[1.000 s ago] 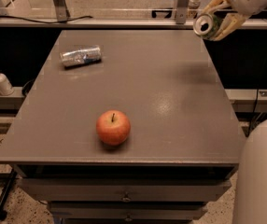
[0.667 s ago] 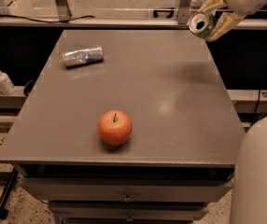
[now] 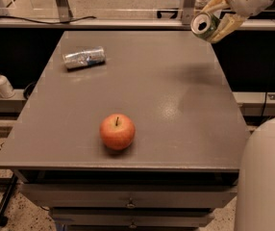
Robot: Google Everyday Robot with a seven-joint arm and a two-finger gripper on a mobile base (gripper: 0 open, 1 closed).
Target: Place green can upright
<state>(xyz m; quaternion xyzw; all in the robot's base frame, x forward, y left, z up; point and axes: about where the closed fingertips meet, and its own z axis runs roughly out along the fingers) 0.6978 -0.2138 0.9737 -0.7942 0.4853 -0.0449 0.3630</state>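
Observation:
The green can (image 3: 206, 26) is held in the air above the table's far right corner, tilted on its side with its silver pull-tab top facing the camera. My gripper (image 3: 215, 19) comes in from the upper right and is shut on the can, one pale finger above it and one below. The can casts a faint shadow on the grey table (image 3: 142, 95) below it.
A silver can with blue markings (image 3: 84, 57) lies on its side at the table's far left. A red apple (image 3: 117, 131) stands near the front middle. A white pump bottle (image 3: 1, 83) stands on a ledge left of the table. The robot's white body (image 3: 267, 177) fills the lower right.
The gripper has carried the green can slightly to the left. The apple and the silver can have not moved.

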